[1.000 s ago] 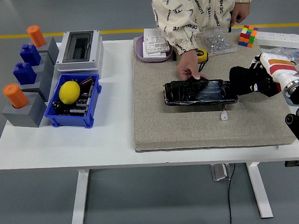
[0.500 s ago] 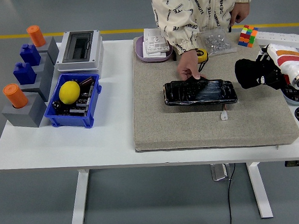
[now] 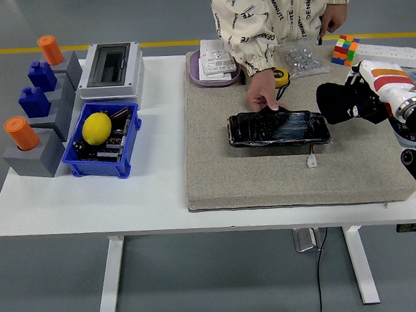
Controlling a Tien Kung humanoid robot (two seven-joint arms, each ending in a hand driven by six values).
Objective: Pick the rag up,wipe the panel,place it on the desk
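Head view: the right hand (image 3: 360,101) is hovering at the right of the tan mat (image 3: 265,174), clamped on a black rag (image 3: 337,103) just right of the panel (image 3: 278,129). A person's hand (image 3: 263,96) is pressing the panel's far edge. A blue bin (image 3: 103,166) is holding a yellow ball (image 3: 97,128) at left; a colour cube (image 3: 345,50) is sitting far right. The rag is hiding the fingers. The white bench (image 3: 91,205) is standing on grey floor.

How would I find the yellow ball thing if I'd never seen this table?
Start at the white table and look to its left side for the blue bin, just in front of the grey box with a window. The yellow ball sits inside it, the only round, bright yellow thing among dark parts.
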